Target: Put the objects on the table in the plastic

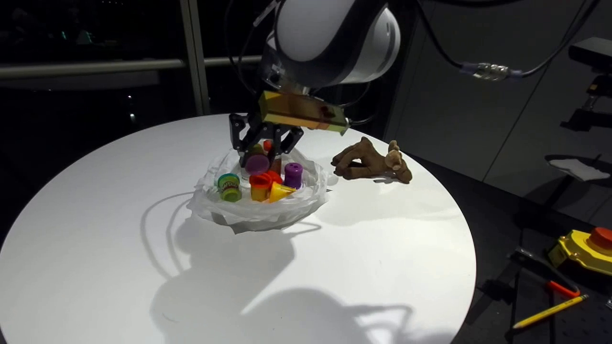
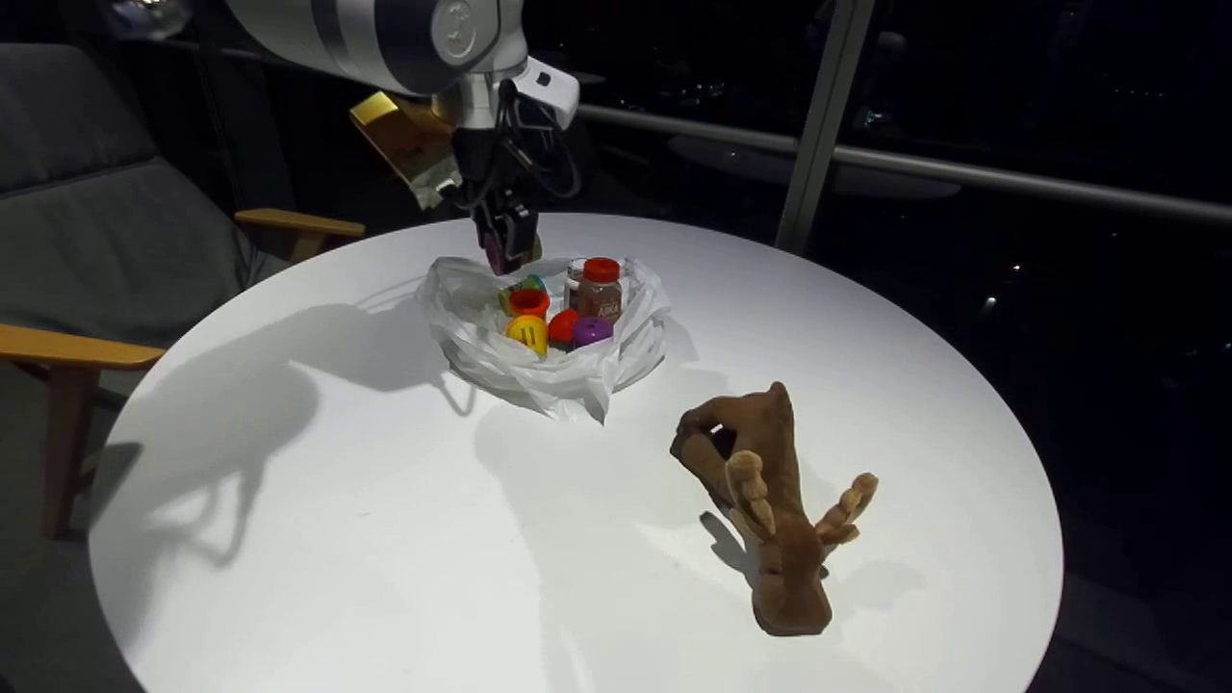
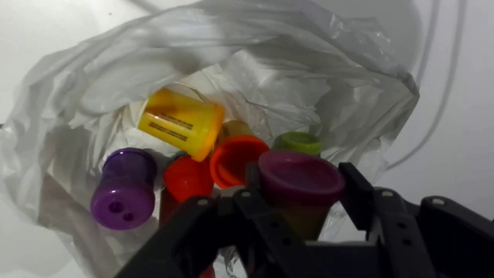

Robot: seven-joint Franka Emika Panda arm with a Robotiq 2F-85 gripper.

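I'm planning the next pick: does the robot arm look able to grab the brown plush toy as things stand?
Probably not yet: the gripper is closed on a purple-lidded can above the plastic bag. With that released, likely yes, since the plush toy lies outside the bag with nothing over it.

1 plush toy (image 2: 782, 491) (brown, antlered) lies outside the bag (image 2: 558, 380).

The white arm (image 1: 318, 28) has dark bands (image 1: 354, 43), the black pincer (image 3: 301, 177) grey studs (image 3: 387, 193).
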